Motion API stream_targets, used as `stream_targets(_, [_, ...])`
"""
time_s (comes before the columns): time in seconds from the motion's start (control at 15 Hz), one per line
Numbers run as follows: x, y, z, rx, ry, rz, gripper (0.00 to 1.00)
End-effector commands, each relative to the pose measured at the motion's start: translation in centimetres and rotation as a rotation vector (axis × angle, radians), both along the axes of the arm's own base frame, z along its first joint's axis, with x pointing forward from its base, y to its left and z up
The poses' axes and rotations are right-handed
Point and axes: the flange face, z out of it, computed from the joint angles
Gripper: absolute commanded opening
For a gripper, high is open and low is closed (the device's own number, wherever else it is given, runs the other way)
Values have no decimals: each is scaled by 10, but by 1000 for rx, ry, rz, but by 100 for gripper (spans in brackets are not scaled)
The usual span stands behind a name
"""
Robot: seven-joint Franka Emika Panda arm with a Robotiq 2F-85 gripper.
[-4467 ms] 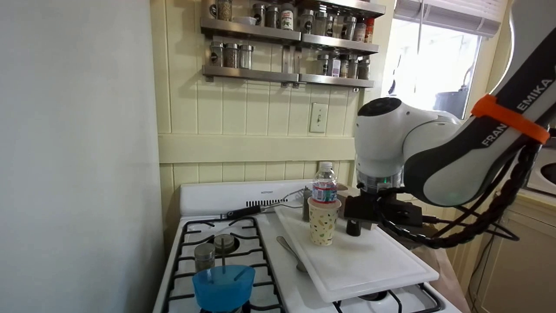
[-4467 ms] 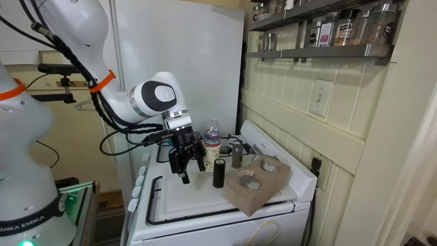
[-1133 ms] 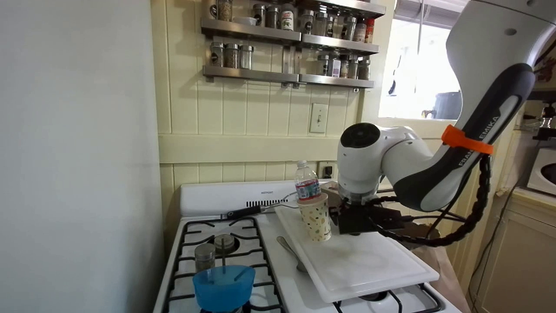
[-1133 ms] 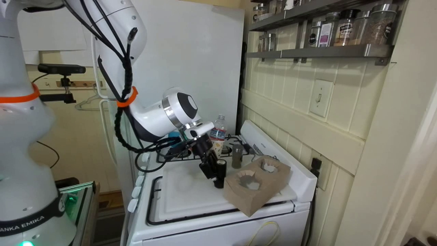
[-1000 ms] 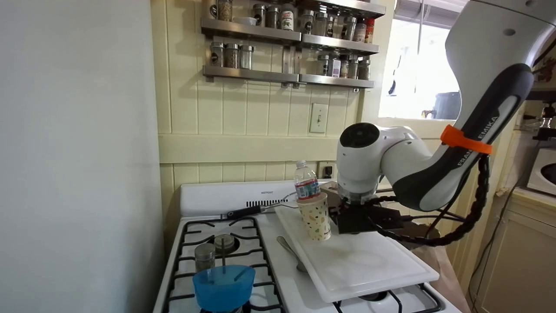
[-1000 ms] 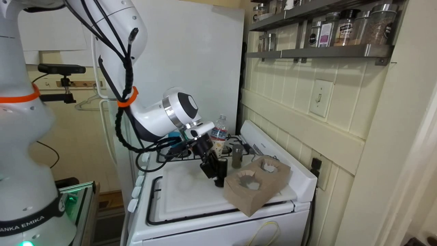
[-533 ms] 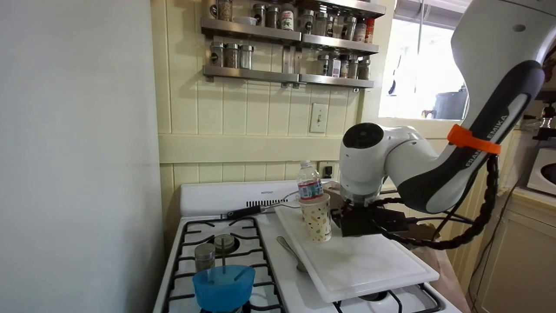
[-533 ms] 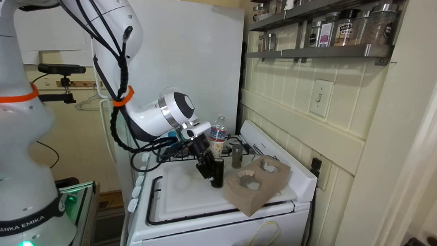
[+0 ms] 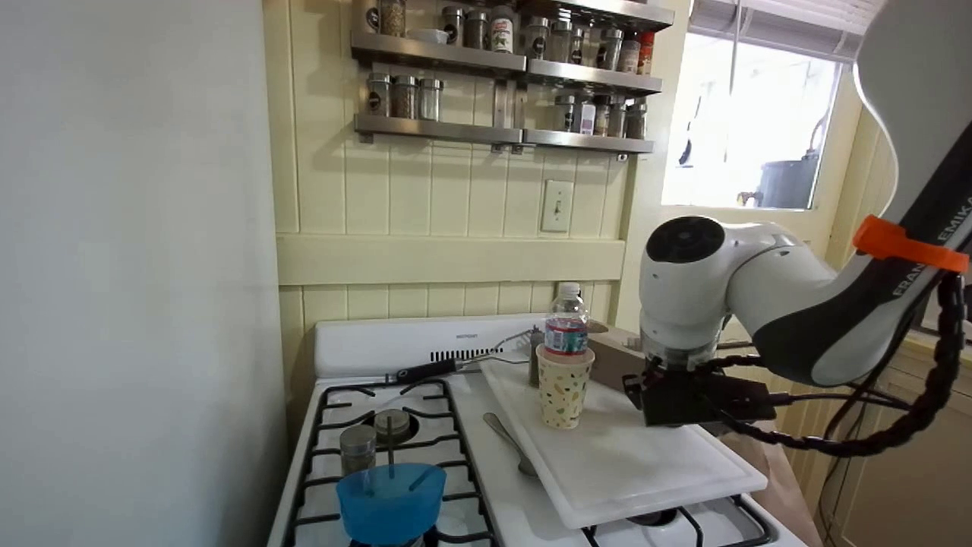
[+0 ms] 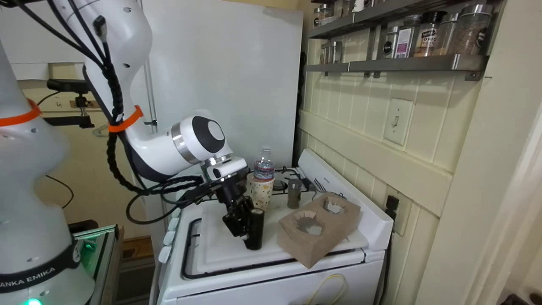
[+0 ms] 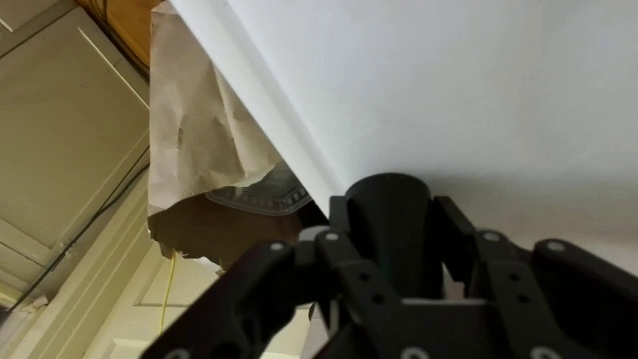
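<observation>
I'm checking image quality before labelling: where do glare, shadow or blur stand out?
In an exterior view, the window is blown out nearly white; in the wrist view, the black cylinder and gripper merge into dark, slightly soft shapes, and a grey shadow dims the white cutting board beside them.

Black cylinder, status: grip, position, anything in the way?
Hand gripping black cylinder. Cylinder over white cutting board, base contact unclear. Possible obstacles: patterned cup with bottle, brown carton, both nearby but apart from it.
</observation>
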Motion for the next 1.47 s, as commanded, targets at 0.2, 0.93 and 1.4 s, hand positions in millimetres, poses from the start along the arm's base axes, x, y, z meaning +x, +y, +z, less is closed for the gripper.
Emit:
stream_targets(0.2, [-6, -26, 32, 91, -44, 7, 20])
stream_targets(0.93, [-11, -50, 188, 156, -139, 63, 20])
stream_targets(1.4, [-30, -63, 349, 150, -63, -32, 20])
